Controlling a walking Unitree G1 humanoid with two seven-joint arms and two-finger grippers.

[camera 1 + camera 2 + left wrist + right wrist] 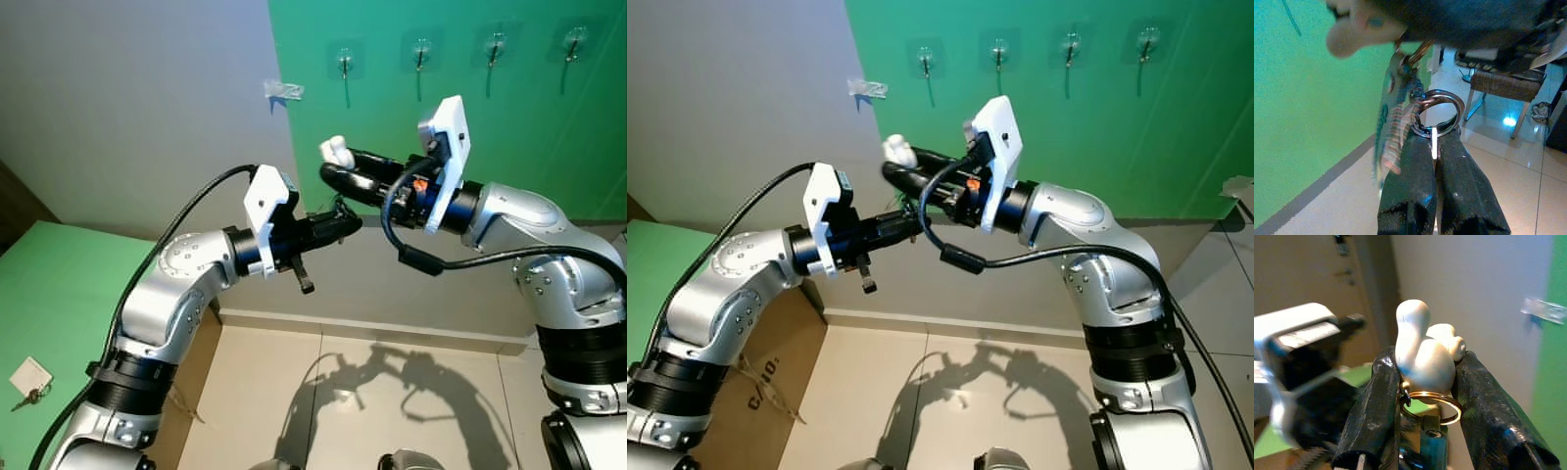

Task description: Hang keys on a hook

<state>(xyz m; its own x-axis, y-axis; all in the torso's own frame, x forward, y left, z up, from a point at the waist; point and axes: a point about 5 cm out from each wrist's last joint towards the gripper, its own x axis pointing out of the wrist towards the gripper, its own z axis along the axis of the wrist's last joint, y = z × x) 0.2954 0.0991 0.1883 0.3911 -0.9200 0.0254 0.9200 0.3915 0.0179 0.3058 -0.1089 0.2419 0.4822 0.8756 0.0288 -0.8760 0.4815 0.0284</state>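
Note:
The keys hang between my two grippers in mid-air, in front of the wall. My right gripper (333,164) is shut on the bunch's white figurine (1425,352), with a gold ring (1431,406) dangling under it. My left gripper (345,223) reaches in from below and is shut on the silver key ring (1437,112); a striped tag (1393,132) hangs beside it. Several hooks (345,61) (421,51) sit in a row on the green wall (549,137), above and behind both grippers.
A piece of clear tape (284,91) is stuck at the left edge of the green wall. A white tag with keys (29,377) lies on a green surface at lower left. A cardboard box (764,377) stands below my left arm, on a tiled floor (392,362).

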